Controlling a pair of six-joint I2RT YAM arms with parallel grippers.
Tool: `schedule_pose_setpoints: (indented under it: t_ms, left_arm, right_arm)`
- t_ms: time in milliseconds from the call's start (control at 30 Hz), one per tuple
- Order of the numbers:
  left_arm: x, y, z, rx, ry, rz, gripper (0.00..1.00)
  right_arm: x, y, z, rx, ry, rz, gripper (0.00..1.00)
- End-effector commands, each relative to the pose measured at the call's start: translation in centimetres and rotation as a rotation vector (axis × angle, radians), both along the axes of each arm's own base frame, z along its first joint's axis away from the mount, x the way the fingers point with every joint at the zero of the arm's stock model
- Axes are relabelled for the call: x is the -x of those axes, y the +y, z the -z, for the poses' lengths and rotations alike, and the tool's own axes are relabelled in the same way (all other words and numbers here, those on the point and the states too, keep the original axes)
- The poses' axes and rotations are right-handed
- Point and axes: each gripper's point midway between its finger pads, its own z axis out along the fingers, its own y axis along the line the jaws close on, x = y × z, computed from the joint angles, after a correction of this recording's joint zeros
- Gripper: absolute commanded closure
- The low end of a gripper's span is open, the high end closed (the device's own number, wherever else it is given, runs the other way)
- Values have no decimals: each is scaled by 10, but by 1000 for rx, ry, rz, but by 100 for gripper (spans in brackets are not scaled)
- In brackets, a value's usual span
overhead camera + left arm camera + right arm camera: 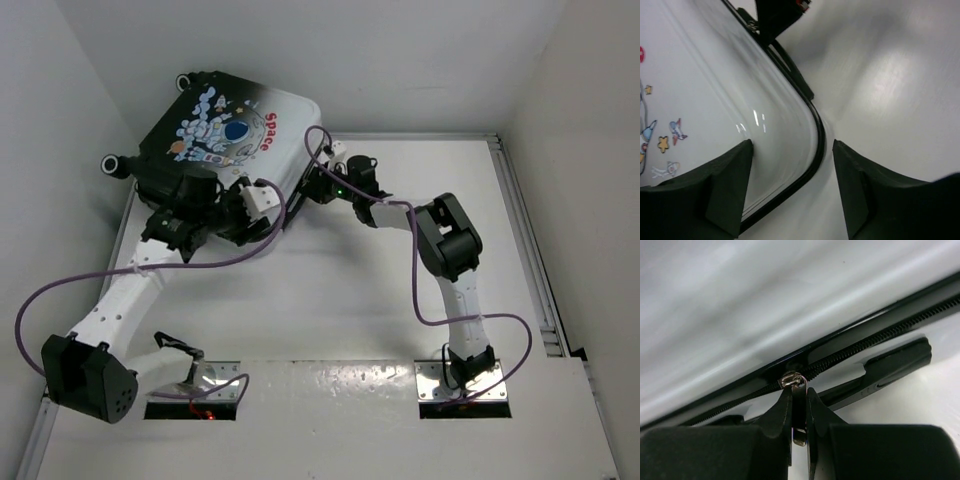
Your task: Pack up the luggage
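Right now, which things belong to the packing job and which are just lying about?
Job: luggage; zipper pull; right gripper pinching it; left gripper, open over the luggage corner.
Just there: purple cables; table.

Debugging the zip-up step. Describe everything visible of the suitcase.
The suitcase is a glossy hard shell fading white to black, printed with a cartoon astronaut and red "Space", with black wheels. It lies flat, lid up, angled at the table's far left corner. A black zipper runs round its edge; the right claw is shut on the metal pull. The open left claw straddles a rounded corner; contact is unclear.
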Motion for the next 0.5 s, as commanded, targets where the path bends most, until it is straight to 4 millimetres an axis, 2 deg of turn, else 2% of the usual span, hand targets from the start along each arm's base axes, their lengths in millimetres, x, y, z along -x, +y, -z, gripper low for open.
schedule_pose_setpoints:
  t_ms: [0,33,167,200,267,333,367,467]
  left_arm:
    - [16,-21,48,26,169,-124,34]
    - [11,-25,45,19,140,-155,36]
    - [12,-57,62,27,171,-164,43]
    - [16,-71,65,21,169,-137,45]
    - [12,-88,74,20,156,-132,47]
    - [15,-103,85,1,161,-136,49]
    - [17,-109,100,-15,200,-137,51]
    - [14,-126,101,1,202,-120,52]
  right_arm:
    - [-25,-8,-44,-82,-101,100,100]
    - [-24,-5,-44,-76,-116,85,100]
    - [-18,10,-41,-70,-129,29,100]
    - [-20,7,-37,-65,-126,33,100]
    - [-25,8,-40,-61,-136,24,100]
    - [-25,9,-33,-57,-127,14,100]
    - [-28,10,-35,-59,-137,8,100]
    - [-29,10,-36,-59,-140,-7,100]
